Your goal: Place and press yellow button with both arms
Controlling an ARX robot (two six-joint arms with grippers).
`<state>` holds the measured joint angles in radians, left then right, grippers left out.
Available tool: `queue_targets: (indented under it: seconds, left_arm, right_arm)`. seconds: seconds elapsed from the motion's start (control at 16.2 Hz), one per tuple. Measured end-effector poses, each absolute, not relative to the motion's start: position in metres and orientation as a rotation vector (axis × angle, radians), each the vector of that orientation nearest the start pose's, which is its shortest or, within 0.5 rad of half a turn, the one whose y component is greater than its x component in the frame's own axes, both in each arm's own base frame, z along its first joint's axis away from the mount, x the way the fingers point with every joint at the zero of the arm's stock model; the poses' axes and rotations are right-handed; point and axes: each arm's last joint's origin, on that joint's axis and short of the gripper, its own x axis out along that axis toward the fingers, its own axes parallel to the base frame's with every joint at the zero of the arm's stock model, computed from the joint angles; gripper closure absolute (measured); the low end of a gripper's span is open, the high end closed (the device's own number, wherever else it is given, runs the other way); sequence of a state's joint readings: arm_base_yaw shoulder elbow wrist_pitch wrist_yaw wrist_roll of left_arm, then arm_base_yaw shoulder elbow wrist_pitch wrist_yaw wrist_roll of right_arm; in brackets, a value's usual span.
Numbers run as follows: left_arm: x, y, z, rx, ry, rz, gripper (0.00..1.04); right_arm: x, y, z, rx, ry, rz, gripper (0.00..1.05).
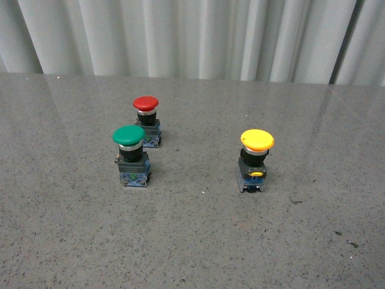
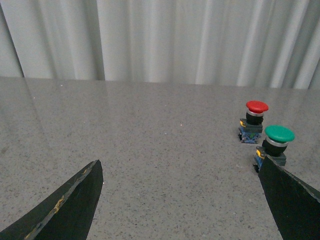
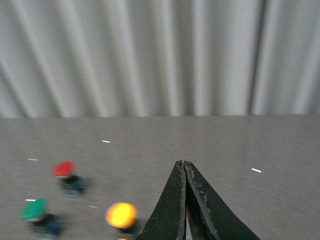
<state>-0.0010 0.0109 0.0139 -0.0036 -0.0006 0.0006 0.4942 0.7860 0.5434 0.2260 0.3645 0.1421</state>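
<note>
three pushbuttons stand upright on the grey speckled surface (image 1: 198, 241), one of each colour. the yellow button (image 1: 257, 140) sits alone toward four o'clock of the other two, well apart from them; i judge that gap gives both my arms room to come in. the green button (image 1: 129, 135) and the red button (image 1: 145, 103) stand near each other, red at about one o'clock of green. neither arm shows in the front view. my left fingers (image 2: 180, 200) are spread wide with nothing between them, the green button just beside one tip in that view. my right fingers (image 3: 184, 175) are pressed together, empty, above the surface with the yellow button blurred close by. nothing is gripped yet.
</note>
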Motion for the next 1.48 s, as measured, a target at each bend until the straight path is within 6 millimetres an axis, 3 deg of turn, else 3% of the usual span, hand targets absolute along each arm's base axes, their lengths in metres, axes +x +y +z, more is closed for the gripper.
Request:
queue_targets:
  seconds: [0.06,0.19,0.31,0.43,1.05,1.48]
  left_arm:
    - [0.098,0.0,0.167,0.001,0.001,0.0,0.07]
    - [0.098,0.0,0.167,0.001,0.0,-0.001,0.07]
    - [0.098,0.0,0.167,0.001,0.001,-0.001,0.07]
    - [0.098,0.0,0.167,0.001,0.001,0.002,0.07]
    - [0.098,0.0,0.167,0.001,0.001,0.0,0.07]
    - [0.098,0.0,0.167,0.001,0.0,0.0,0.07]
  right_arm:
    - [0.15,0.05,0.268,0.062,0.044,0.017,1.03]
    - [0.133,0.024,0.246,0.027,0.048,-0.011,1.03]
    - [0.122,0.011,0.236,0.026,-0.02,-0.018,1.03]
    - [0.119,-0.002,0.211,0.011,0.013,-0.027,1.03]
    - [0.1,0.0,0.175,0.007,0.034,0.0,1.03]
    - [0.097,0.0,0.167,0.006,-0.006,0.0,1.03]
